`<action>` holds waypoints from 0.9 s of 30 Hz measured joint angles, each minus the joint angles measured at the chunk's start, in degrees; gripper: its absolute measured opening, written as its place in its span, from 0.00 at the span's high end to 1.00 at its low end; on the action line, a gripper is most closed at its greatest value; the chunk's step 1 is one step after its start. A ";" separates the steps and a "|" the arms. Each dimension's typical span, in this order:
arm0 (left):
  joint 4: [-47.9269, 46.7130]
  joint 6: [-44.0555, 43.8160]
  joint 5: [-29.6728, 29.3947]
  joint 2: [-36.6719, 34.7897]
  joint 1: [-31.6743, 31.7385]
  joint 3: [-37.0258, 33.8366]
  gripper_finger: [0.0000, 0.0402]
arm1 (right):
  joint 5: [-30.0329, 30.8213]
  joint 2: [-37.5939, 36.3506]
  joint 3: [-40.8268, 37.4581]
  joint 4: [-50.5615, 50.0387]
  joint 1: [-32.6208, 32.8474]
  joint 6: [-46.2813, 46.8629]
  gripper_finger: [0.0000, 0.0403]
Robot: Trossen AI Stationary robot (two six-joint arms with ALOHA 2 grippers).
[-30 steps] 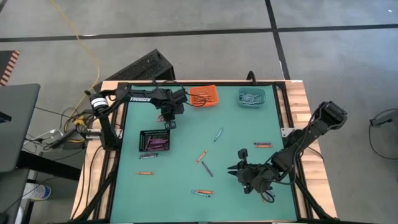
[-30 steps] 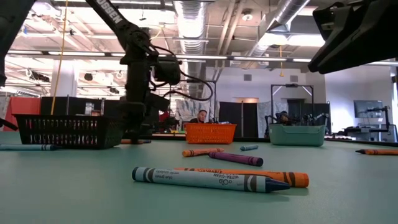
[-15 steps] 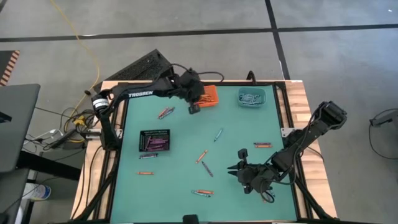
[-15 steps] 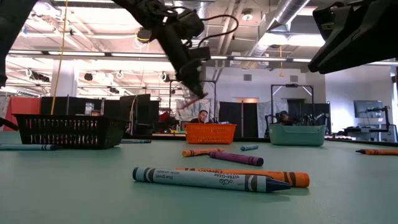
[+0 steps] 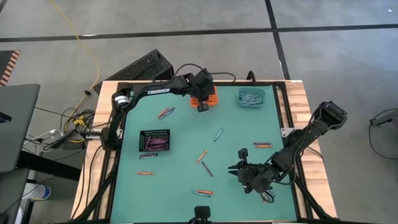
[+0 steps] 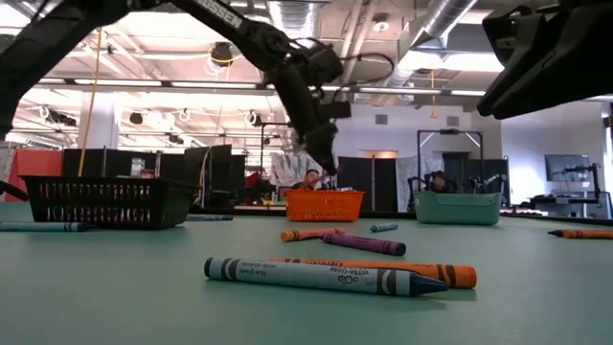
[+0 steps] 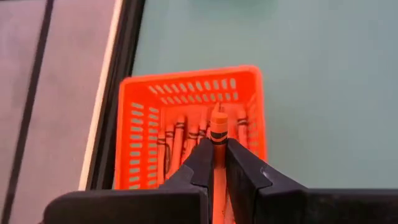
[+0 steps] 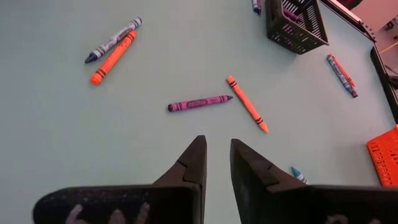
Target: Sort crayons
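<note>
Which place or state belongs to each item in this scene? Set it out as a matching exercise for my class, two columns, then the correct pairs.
Column one:
1. orange bin
2. teal bin
3. black bin
4. left hand

Column two:
A. near the table's far right corner, holding bluish crayons
B. shut on an orange crayon
C. on the table's left part, with purple crayons inside
D. directly below the left hand, with orange crayons lying in it

Pairs: 1-D, 2-A, 3-C, 4-B
</note>
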 joint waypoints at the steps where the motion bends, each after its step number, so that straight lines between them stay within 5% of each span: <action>1: -1.00 0.10 -0.57 0.89 0.00 0.84 0.97 | 0.00 0.00 0.00 -0.14 0.00 0.00 0.83; 16: -5.39 0.28 -6.94 2.78 -0.33 3.94 0.78 | 0.00 0.00 0.00 -1.53 0.00 1.63 0.83; 22: -22.46 -5.85 -12.66 2.68 -1.73 12.45 0.74 | 0.00 0.00 0.00 -2.09 0.00 2.66 0.83; 27: -44.34 -14.75 -7.01 2.57 -3.43 22.37 0.74 | 0.00 0.00 0.00 -2.05 0.00 2.74 0.83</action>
